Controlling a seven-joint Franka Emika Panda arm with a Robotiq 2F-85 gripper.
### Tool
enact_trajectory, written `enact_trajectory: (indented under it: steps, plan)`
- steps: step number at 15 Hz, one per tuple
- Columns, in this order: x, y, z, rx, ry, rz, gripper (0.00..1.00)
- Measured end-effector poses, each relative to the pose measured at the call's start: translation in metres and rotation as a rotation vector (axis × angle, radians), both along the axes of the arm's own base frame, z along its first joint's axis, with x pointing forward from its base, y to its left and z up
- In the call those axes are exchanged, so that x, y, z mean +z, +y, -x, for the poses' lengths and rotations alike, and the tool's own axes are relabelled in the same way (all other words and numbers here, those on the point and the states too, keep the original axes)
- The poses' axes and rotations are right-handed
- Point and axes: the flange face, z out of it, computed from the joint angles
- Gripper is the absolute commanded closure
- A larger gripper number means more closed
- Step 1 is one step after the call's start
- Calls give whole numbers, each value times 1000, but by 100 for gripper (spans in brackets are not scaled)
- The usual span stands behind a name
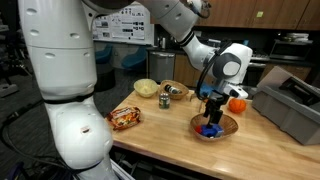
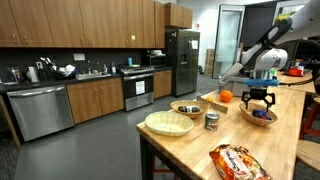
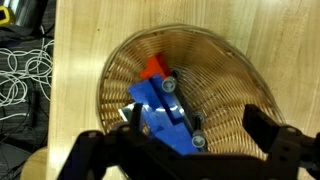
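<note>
My gripper point(image 3: 190, 135) hangs open just above a woven wicker basket point(image 3: 230, 70) on the wooden counter. Inside the basket lies a blue toy piece point(image 3: 160, 115) with dark wheels, and a red piece point(image 3: 153, 67) sits at its far end. The blue toy lies between and below my spread fingers; nothing is held. In both exterior views the gripper point(image 1: 212, 103) point(image 2: 257, 97) hovers over the basket point(image 1: 215, 126) point(image 2: 260, 116), its fingers pointing down at the blue contents.
An orange point(image 1: 237, 104) point(image 2: 226, 96) lies beside the basket. Also on the counter are a second wicker bowl point(image 2: 188, 108), a tin can point(image 2: 212, 121), a pale round bowl point(image 2: 168, 123), a snack bag point(image 1: 126, 117) and a grey bin point(image 1: 291, 105). Cables point(image 3: 25, 75) lie on the floor past the counter edge.
</note>
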Motion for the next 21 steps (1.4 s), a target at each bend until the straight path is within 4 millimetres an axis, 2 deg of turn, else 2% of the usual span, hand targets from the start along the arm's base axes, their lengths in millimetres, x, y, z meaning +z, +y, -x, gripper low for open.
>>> enact_trajectory:
  steps: [8,11,15,21]
  plan:
    - [-21,-5,19,-30,17,-8,0]
    - [-20,-7,17,-27,-9,5,0]
    - [-9,-1,-3,12,-82,25,0]
    - [21,27,-54,160,-179,62,0]
